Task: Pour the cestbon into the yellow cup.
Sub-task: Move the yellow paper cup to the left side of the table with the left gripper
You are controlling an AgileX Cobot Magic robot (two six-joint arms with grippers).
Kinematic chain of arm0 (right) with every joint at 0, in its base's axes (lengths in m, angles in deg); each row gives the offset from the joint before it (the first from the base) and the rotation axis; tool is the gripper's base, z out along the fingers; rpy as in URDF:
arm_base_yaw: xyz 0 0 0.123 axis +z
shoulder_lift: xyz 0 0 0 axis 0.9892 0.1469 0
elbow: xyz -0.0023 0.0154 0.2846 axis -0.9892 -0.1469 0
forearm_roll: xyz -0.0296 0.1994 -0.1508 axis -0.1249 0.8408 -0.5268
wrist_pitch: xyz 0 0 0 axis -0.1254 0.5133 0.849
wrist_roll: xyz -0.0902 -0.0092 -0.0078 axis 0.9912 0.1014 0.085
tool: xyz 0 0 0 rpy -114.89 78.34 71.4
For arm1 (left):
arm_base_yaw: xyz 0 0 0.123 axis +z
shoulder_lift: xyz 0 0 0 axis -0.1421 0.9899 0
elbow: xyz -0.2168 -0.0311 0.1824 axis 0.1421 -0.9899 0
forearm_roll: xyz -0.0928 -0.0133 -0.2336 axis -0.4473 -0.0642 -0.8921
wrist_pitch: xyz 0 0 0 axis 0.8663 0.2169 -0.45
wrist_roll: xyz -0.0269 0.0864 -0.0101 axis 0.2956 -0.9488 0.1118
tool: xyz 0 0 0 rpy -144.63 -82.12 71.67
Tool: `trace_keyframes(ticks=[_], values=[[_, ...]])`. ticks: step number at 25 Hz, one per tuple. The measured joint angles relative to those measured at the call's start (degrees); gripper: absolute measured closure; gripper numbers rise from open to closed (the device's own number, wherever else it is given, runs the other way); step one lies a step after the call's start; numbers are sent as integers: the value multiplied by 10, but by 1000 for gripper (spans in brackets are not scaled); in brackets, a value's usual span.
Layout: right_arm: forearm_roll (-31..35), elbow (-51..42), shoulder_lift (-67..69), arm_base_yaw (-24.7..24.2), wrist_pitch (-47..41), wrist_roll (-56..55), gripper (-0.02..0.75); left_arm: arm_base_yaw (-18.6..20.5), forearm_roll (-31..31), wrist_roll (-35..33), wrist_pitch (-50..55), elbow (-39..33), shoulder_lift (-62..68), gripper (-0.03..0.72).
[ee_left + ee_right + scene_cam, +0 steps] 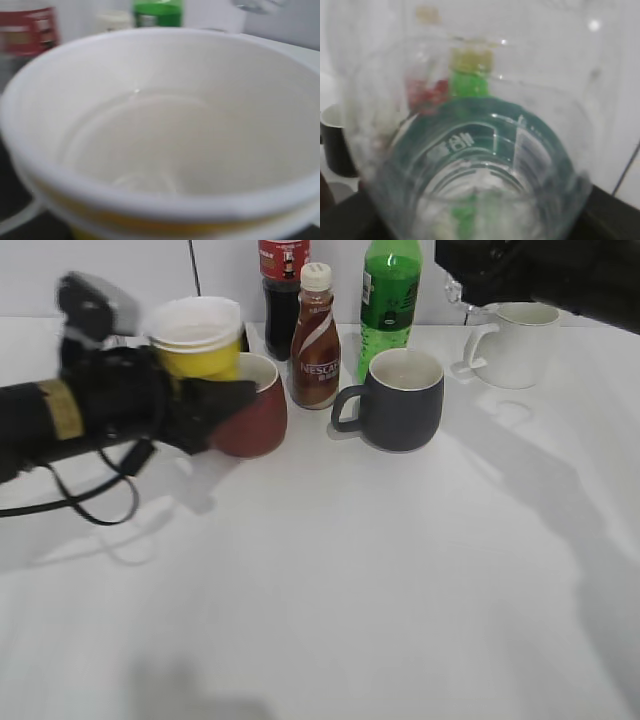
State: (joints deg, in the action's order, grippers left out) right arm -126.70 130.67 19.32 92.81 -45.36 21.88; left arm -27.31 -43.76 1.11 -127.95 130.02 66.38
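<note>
Exterior view: the left gripper (pixel 205 400) was clamped on the yellow cup (pixel 199 337), which was held off the white table (pixel 350 580), just above and beside the red mug (pixel 252 407). Left wrist view was blurred but filled by the cup's white interior and rim, with a yellow band below; the interior looked glossy, and whether it held any liquid could not be told. The right arm (pixel 545 275) entered at the upper right corner of the exterior view as a dark mass, with only a small clear edge of the cestbon (pixel 480 165) visible at its lower left; the right gripper itself was not distinguishable there. Right wrist view looked straight through the bottle's clear ribbed body and dark green label band, held close against the camera; the dark fingers were visible at the lower left and lower right, on either side of the bottle. Standing on the table at the back: a cola bottle (pixel 284 280), a Nescafé bottle (pixel 315 340), a green soda bottle (pixel 390 300), a dark grey mug (pixel 400 400), and a white mug (pixel 515 343).
</note>
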Motion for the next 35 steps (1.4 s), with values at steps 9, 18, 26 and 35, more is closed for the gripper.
trace_keyframes(ticks=[9,18,26,35], values=[[58,0,0,0,-69,-13,278,97,0,0,6,-38,-22,252],[78,-5,0,-1,-123,-20,278,145,-27,0,13,-38,-22,252],[164,-89,0,-31,-105,36,278,146,-82,-54,12,-38,26,252],[220,-115,56,-34,-13,112,278,146,-167,-149,-101,-38,123,252]])
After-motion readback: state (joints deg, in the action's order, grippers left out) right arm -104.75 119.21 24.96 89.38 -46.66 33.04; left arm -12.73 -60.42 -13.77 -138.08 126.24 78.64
